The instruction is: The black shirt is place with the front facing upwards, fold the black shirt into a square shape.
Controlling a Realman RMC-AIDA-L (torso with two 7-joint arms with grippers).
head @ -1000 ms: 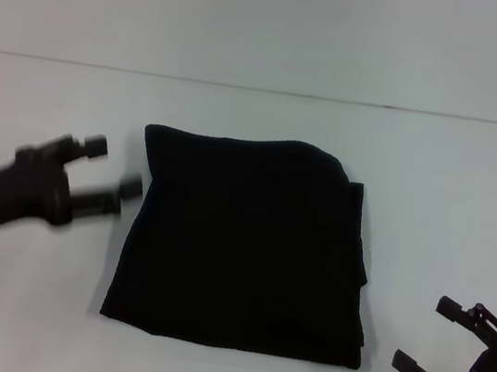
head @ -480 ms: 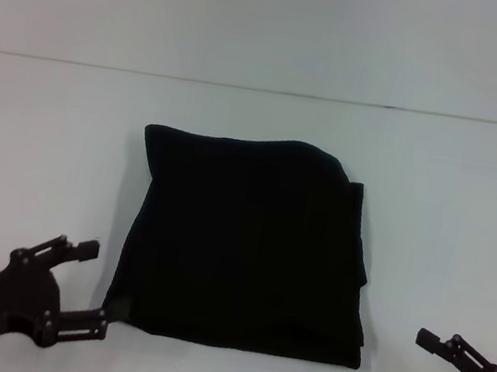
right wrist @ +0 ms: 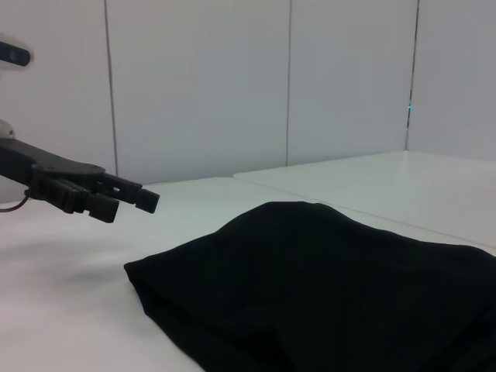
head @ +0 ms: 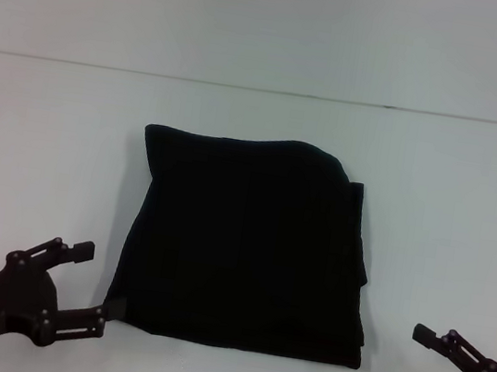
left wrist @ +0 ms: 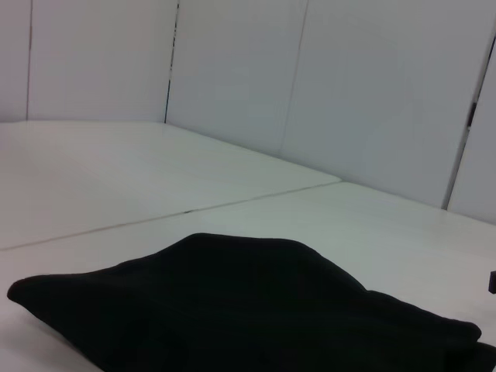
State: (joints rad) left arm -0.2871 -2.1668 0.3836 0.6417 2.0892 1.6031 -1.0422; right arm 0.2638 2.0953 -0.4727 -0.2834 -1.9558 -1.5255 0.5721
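The black shirt (head: pixel 249 242) lies folded into a rough square on the white table (head: pixel 41 136), midway between the robot's two pincers. The left gripper (head: pixel 89 284) hovers low with its fingers spread wide, its lower fingertip just beside the shirt's near left corner. The right gripper (head: pixel 413 365), fingers likewise wide apart and holding nothing, sits just off the shirt's near right corner. Seen from the right wrist, the folded cloth bulges in a soft mound.

Black shirt (head: pixel 249 242), folded into a rough square, flat on the white table (head: pixel 42 127).
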